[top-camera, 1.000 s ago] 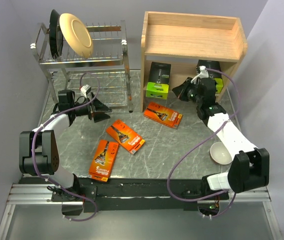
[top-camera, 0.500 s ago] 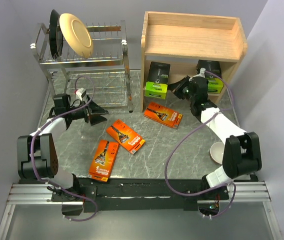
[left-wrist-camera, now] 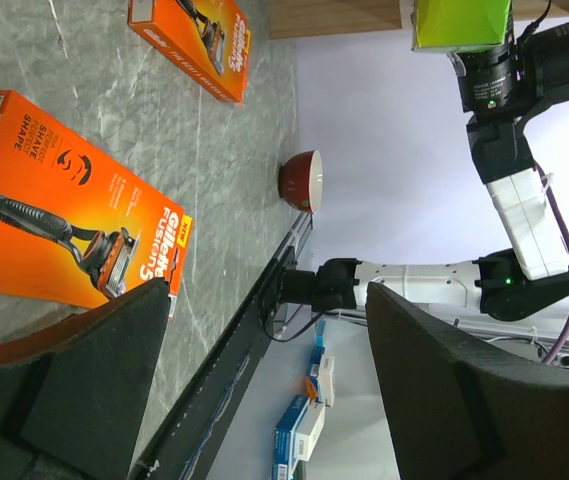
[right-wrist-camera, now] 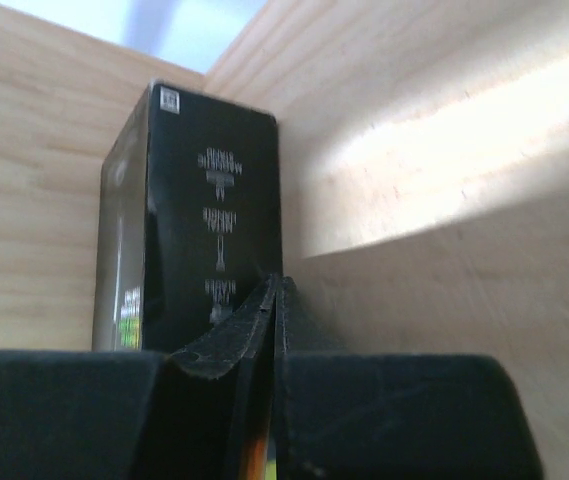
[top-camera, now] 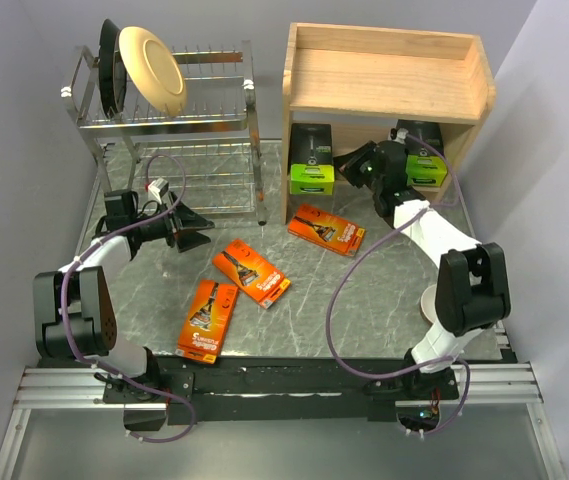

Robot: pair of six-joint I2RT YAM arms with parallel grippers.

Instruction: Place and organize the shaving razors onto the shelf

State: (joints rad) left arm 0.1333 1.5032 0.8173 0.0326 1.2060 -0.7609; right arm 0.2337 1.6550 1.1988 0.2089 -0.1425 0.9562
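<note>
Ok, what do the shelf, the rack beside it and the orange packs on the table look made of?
The light two-tier open shelf: unfinished-looking pale wood, grain visible in the right wrist view. The shiny wire dish rack: chromed metal, judging by its glints. The flat orange razor packs: likely glossy printed cardboard, with sharp folded edges.

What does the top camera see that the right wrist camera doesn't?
Only the top camera shows the three orange razor packs lying on the table, the dish rack with a cream plate, and the left hand, open. Only the right wrist camera shows the small white print on a black razor pack and the right hand with its fingertips closed together. Both show that hand reaching into the lower tier of the wooden shelf, where a black pack stands.
</note>
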